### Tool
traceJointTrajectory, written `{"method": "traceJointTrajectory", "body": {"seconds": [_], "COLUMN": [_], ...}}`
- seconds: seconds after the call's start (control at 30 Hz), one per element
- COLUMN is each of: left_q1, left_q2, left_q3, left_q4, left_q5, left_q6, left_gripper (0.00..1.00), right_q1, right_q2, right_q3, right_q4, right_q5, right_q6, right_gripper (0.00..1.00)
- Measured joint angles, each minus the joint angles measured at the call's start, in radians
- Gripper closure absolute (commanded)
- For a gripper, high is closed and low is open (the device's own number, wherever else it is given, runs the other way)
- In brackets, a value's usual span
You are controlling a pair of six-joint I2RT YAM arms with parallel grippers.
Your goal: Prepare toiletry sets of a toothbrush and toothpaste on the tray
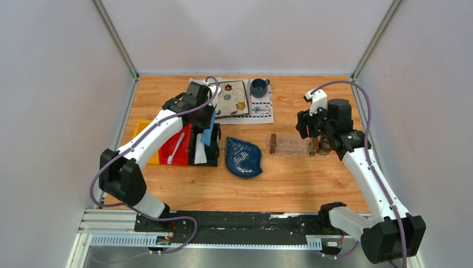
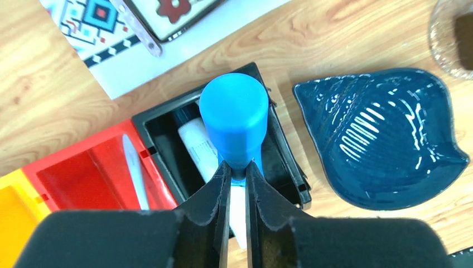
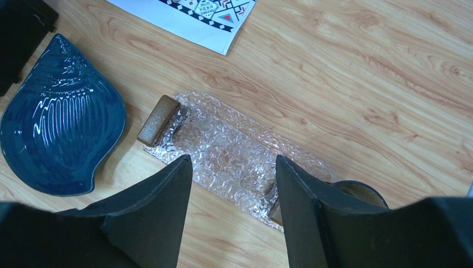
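Toothbrush (image 2: 135, 173) lies lengthwise in red bin (image 2: 72, 178), near the table's left edge. White-grey toothpaste tube (image 2: 195, 142) lies in the adjoining black bin (image 2: 290, 167).

Left wrist view alone shows the grip: left gripper (image 2: 237, 167) fingers nearly together, pinching the flat end of light blue toothpaste tube (image 2: 233, 117), held over the black bin. In the top view that tube is only a blue strip beside the arm.

Blue shell dish (image 3: 56, 123) sits mid-table.

Right wrist view resolves the pebbled clear tray (image 3: 223, 148) toward the right edge. Right gripper (image 3: 233, 164) is above it, fingers wide apart, holding nothing.
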Motion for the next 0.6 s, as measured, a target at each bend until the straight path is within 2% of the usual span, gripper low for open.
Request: {"method": "traceJointTrajectory", "body": {"seconds": [0.23,0.4,0.6], "left_q1": [0.0,0.0,0.013], "left_q2": [-0.125,-0.214,-0.303], "left_q3": [-0.032,-0.097,-0.171], "left_q4": [0.078,0.146,0.201], "left_q5": [-0.001,0.014,0.052], "left_q6": [0.018,0.023,0.013], "left_gripper": [1.0,1.0,1.0], "right_q1": [0.0,0.004,0.092], "right_q2": [0.0,-0.003,0.037], "right_q3": [0.0,0.006,0.085], "right_q4": [0.0,-0.003,-0.004], "right_q5": [-0.043,-0.143,-0.249], "right_q6": [0.002,0.017,0.028], "right_gripper": [0.37,0.34,0.31]}}
